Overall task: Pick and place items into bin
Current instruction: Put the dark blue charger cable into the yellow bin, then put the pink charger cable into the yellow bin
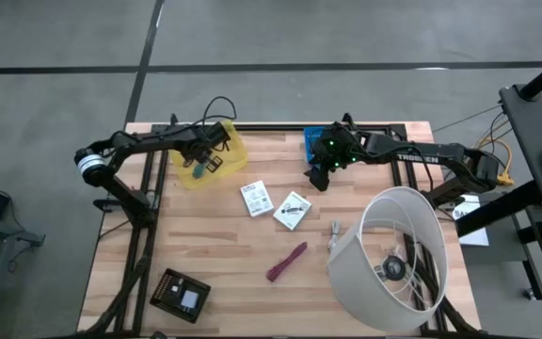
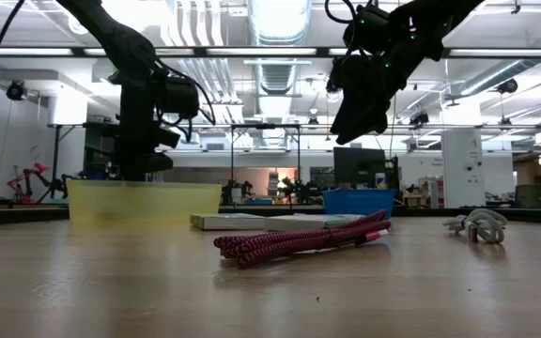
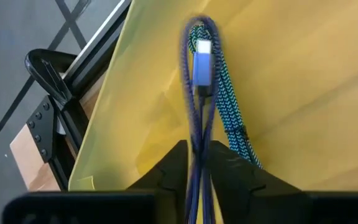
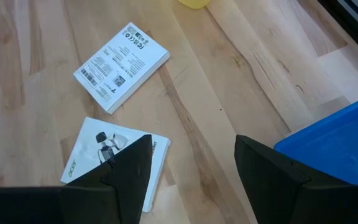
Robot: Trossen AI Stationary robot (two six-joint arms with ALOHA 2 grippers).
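My left gripper (image 3: pixel 196 149) is over the yellow bin (image 1: pixel 216 168), shut on a coiled purple cable (image 3: pixel 194 99) with a blue-white plug (image 3: pixel 202 59). A teal braided cable (image 3: pixel 232 118) lies in the bin beside it. My right gripper (image 4: pixel 191 168) is open and hovers above the table near the blue bin (image 1: pixel 310 141), touching nothing. Two white printed packets (image 1: pixel 255 198) (image 1: pixel 293 209) lie flat mid-table. A magenta coiled cable (image 1: pixel 287 262) lies nearer the front, and a small pale clip-like item (image 1: pixel 334 229) lies beside the lampshade. My left gripper pinches the purple cable's looped strands (image 3: pixel 196 134) between its two fingers, coming from above and pointing down into the yellow bin. The strands run along the fingers and out past their tips to the plug end. Whether that end touches the bin floor I cannot tell.
A big white lampshade (image 1: pixel 398 259) lies on its side at the table's near right. A flat black square device (image 1: pixel 180 294) sits at the near left. The blue bin stands at the far edge, right of the yellow bin. Bare wood lies between the packets and the black device.
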